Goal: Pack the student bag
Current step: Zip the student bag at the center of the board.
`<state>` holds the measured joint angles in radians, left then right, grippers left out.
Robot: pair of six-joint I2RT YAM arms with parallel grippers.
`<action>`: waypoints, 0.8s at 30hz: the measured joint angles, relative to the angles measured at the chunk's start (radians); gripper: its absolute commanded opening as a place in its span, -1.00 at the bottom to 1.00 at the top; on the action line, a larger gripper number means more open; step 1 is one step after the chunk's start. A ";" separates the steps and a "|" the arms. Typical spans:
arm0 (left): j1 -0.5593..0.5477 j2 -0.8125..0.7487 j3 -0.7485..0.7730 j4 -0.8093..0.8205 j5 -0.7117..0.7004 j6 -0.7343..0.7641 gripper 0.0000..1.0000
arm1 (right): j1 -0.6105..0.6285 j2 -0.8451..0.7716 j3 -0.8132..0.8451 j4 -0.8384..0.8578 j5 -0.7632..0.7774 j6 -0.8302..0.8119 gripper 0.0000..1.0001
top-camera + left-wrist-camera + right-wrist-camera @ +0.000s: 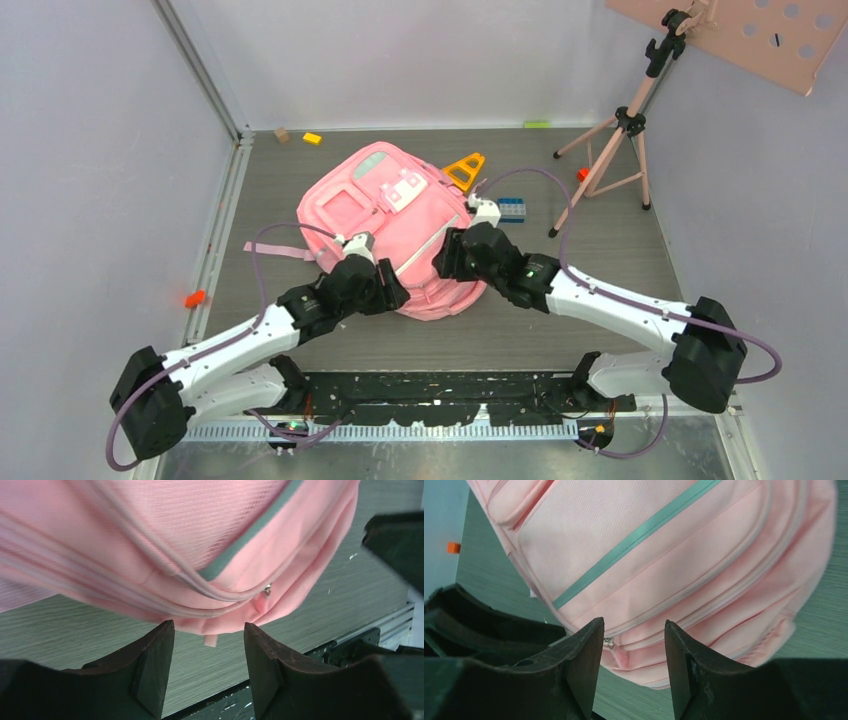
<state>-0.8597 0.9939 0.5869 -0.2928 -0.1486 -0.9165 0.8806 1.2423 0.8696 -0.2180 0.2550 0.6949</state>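
Pink fabric fills the middle of the top view, where the student bag point(395, 215) lies flat on the grey wood-grain table point(620, 270), its white-and-pink patch facing up and its grey-green panel toward the upper edge. The left arm stretches low from the lower left of the frame up to the right, and the left gripper point(388, 290) sits at the bag's lower edge. In the left wrist view its dark fingers point(155, 652) are spread and hold nothing, with a small pink tab point(211, 640) of the bag just beyond the gap. The right arm reaches from the lower right up to the left, bent at the elbow, and the right gripper point(450, 256) is against the bag's right side beside a teal stripe point(639, 535). Its fingers are also apart and hold nothing. A metal zip slider point(609, 641) lies close by one fingertip, though contact cannot be made out. Beyond the bag, an orange triangle point(465, 170) and a blue brick point(512, 208) lie toward the upper right, near a pink tripod point(615, 150).
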 measured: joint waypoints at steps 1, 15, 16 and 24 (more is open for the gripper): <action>0.012 -0.014 -0.008 -0.004 0.000 -0.010 0.04 | 0.020 0.008 0.000 0.002 0.004 0.001 0.07; 0.047 -0.149 -0.207 0.016 -0.005 -0.172 0.18 | 0.211 0.259 0.089 -0.004 0.093 0.018 -0.11; 0.051 -0.149 -0.212 0.029 -0.005 -0.177 0.19 | 0.214 0.264 0.094 -0.009 0.098 0.019 -0.11; 0.095 -0.127 -0.232 0.157 0.000 -0.204 0.21 | 0.227 0.279 0.103 -0.027 0.128 0.031 -0.19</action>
<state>-0.7643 0.8673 0.3550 -0.1360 -0.1486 -1.1206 1.1080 1.5211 0.9730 -0.2455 0.3828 0.7261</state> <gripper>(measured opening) 0.603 0.416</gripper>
